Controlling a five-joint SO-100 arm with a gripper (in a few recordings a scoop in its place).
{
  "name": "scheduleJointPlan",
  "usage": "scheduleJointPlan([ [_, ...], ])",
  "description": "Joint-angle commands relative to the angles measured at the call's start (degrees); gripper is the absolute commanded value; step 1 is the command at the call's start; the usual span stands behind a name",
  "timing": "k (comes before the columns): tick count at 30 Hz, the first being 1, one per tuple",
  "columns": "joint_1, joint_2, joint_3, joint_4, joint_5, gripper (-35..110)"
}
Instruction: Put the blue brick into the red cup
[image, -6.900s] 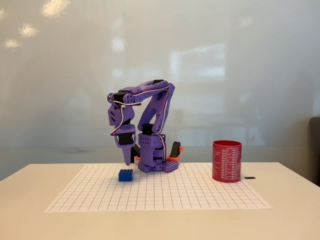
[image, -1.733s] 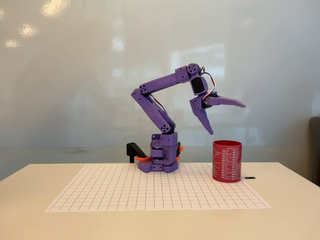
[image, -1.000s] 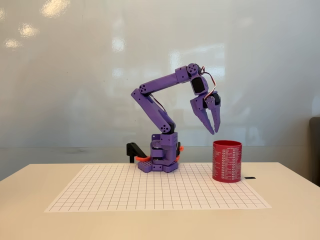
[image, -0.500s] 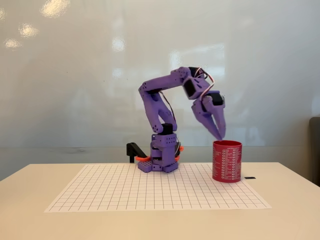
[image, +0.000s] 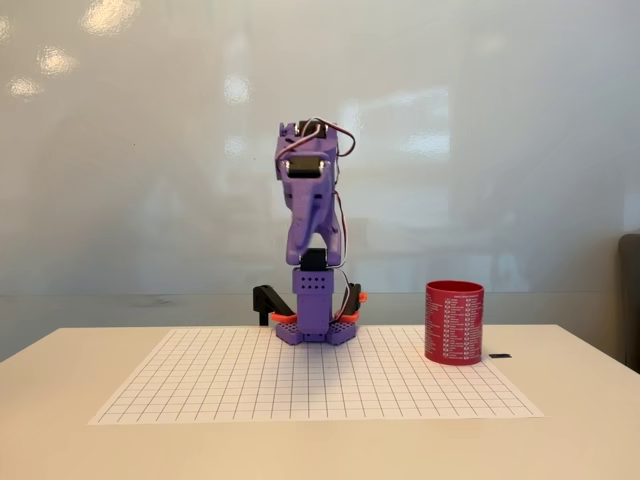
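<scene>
Red cup (image: 454, 322), cylindrical with white print columns, upright at right edge of grid sheet (image: 300, 385). Purple arm (image: 310, 235) folded upright behind sheet, well left of cup. Claw end-on, probably tucked behind arm; opening cannot be told.

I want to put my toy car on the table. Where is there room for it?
The whole front of the grid mat is bare, from its left edge to near the red cup. The plain table left of the mat is free too. It is busier at the back, where the purple arm stands, and on the right by the cup.
</scene>
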Motion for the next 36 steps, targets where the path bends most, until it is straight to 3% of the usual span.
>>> scheduleJointPlan([
  [1, 4.6, 8.5, -3.6, 2.4, -0.5, -1],
  [10, -4.0, 30.3, -3.7, 15.8, 1.2, -1],
  [20, -3.8, 46.1, -3.5, 25.9, 1.4, -1],
  [25, -6.0, 46.1, 4.3, 22.1, 1.3, -1],
  [36, -9.1, 46.1, 38.8, 7.6, 3.9, -1],
])
